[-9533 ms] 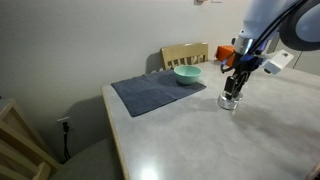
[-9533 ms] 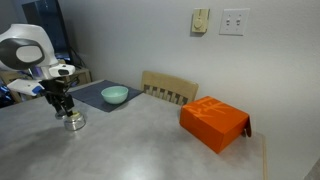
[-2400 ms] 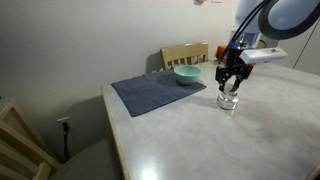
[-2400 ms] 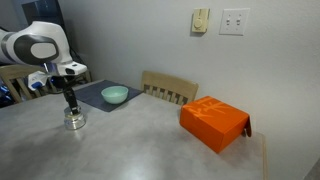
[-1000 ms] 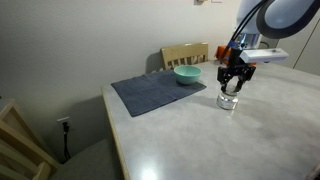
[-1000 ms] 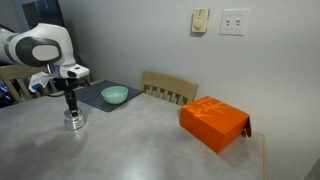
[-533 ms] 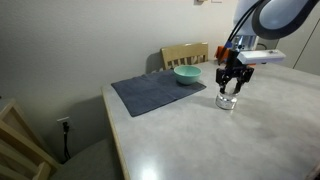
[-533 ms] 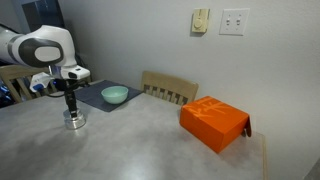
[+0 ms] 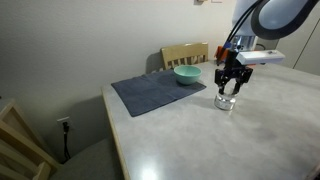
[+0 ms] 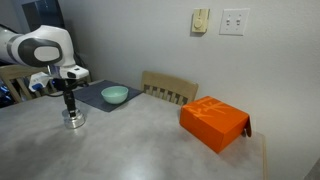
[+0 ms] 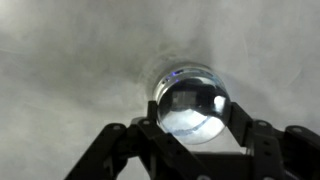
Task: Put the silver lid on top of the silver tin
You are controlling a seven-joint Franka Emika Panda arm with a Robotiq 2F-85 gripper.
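Observation:
The silver tin (image 9: 226,102) (image 10: 73,121) stands on the pale table right of the grey mat. My gripper (image 9: 229,90) (image 10: 69,106) points straight down just above it. In the wrist view my two black fingers (image 11: 192,118) press the sides of a round shiny disc, the silver lid (image 11: 190,100). The lid is a little off-centre over the tin, whose edge shows past it in that view. I cannot tell whether the lid rests on the tin's rim or hangs slightly above it.
A teal bowl (image 9: 187,74) (image 10: 115,95) sits on a grey mat (image 9: 150,93). An orange box (image 10: 214,122) lies far along the table. A wooden chair back (image 9: 185,54) (image 10: 170,88) stands behind the table, near the wall.
The gripper has drifted very slightly sideways over the tin in the last second. Its height and its fingers look unchanged.

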